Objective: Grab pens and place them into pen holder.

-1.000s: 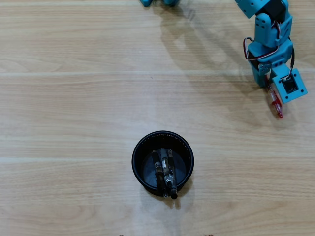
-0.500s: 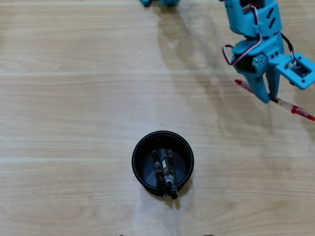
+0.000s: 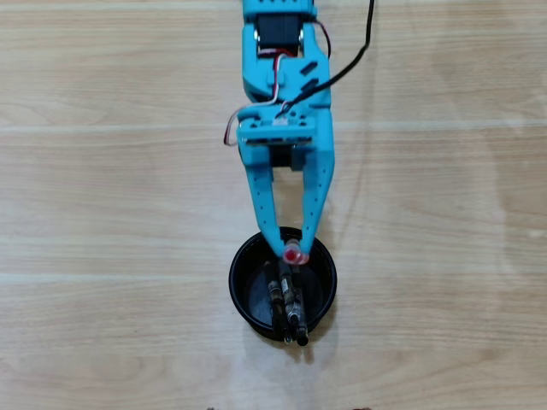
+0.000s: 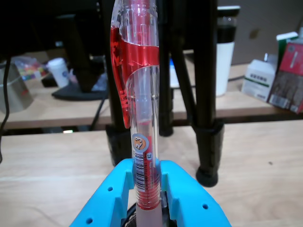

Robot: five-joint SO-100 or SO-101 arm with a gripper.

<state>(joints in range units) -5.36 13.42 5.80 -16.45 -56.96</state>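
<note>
My pincer point(image 3: 293, 254) pinches the red-and-white pen point(image 4: 140, 142) upright at the pen holder point(image 3: 242, 295)'s 12 o'clock rim, beside 3 pens point(image 3: 285, 299).

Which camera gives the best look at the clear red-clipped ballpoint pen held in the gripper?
The wrist view: the clear red-clipped ballpoint pen stands upright in the blue two-finger gripper, showing barrel, clip and label. The overhead view shows only its red end between the fingertips, above the round black pen holder.

Office or lab, wooden desks point(image 4: 57, 113) (cluttered), boxes point(image 4: 259, 78), tripod legs point(image 4: 206, 90)
</note>
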